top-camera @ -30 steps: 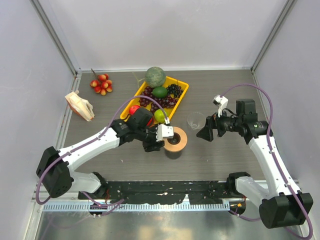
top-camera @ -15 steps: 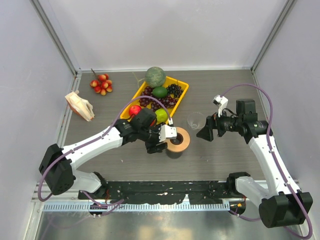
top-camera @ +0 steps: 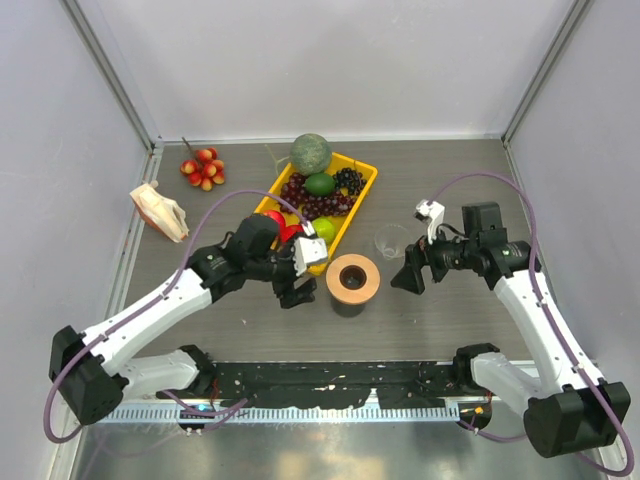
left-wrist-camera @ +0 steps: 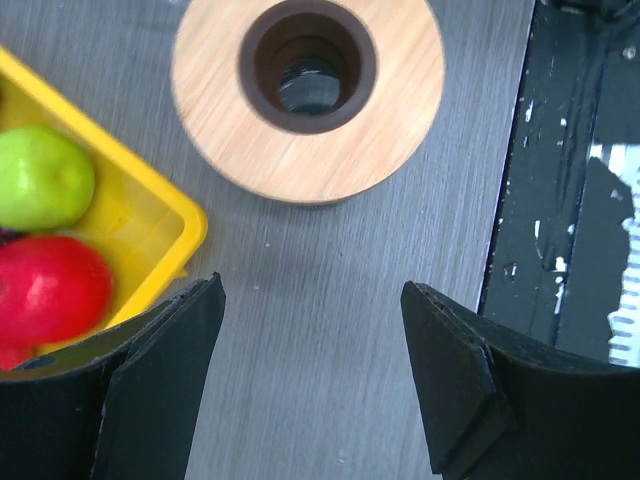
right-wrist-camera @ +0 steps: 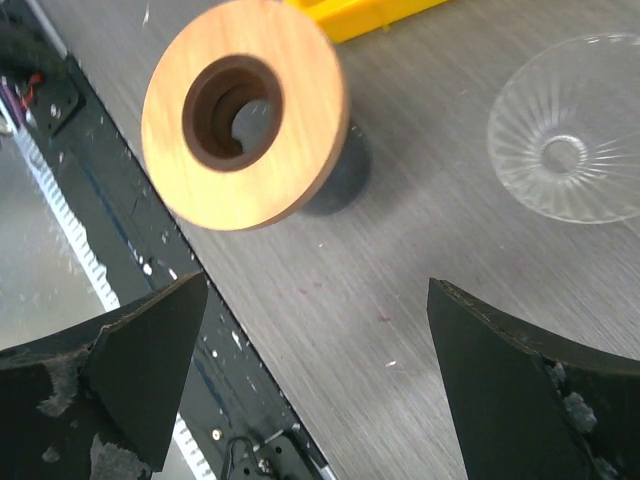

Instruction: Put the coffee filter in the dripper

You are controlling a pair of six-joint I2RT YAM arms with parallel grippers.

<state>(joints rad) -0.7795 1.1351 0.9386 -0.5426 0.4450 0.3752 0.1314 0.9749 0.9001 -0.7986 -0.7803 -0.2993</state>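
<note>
We see a grey table [top-camera: 450,180] with a fine, brushed wood grain. On it, towards the back, lies a glossy yellow rectangular tray [top-camera: 360,161] heaped with round fruit. The left gripper [left-wrist-camera: 312,290] hangs well above the tabletop beside the tray's corner, its matte black wedge jaws spread apart with nothing between them. The right gripper [right-wrist-camera: 318,285] is likewise spread wide and empty, its scuffed jaws framing bare table. Between the two stands a flat tan wooden ring [top-camera: 366,286] with a dark round hole. The dripper [top-camera: 391,241], a clear ribbed cone, sits on the table just beyond the right gripper, near the ring.
</note>
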